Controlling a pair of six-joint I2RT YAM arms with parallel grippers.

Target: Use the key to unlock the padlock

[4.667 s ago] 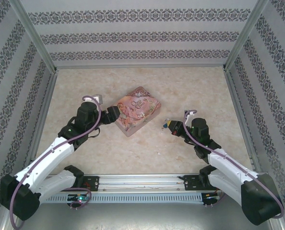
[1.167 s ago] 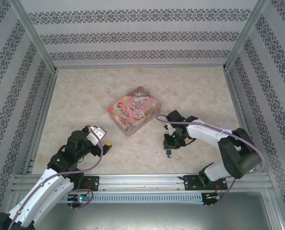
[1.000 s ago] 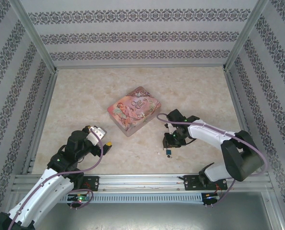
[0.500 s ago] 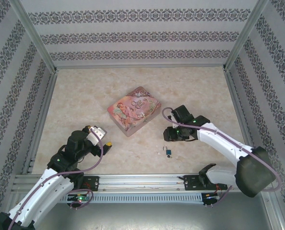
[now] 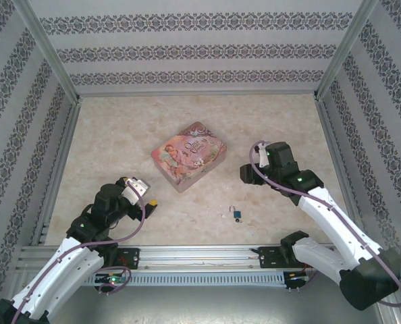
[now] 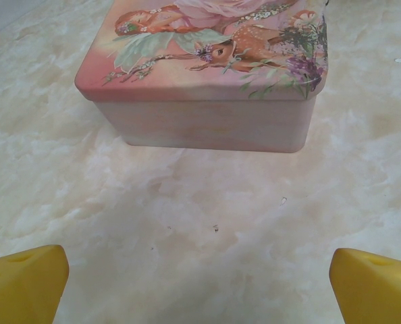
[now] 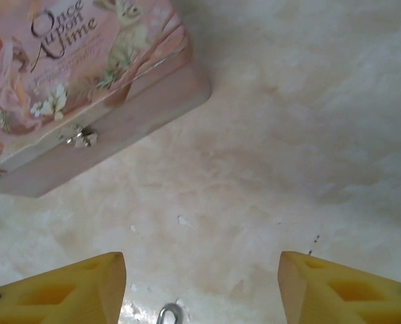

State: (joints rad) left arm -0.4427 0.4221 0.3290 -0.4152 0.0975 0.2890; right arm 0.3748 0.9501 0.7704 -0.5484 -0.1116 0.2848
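I see the tin box (image 5: 189, 154) at ctr of table (image 5: 106, 128). Nearer front edge, to its R, lies the padlock (image 5: 237, 214), key (image 5: 225, 216) in its near end.

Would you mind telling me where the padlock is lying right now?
In the top external view the padlock lies on the table, right of centre, nearer the bases than the pink tin and the right gripper, touching neither.

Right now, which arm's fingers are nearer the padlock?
Right. The right fingers hover open just beyond the padlock, on its far side. The left fingers, also open, sit farther off to the padlock's left.
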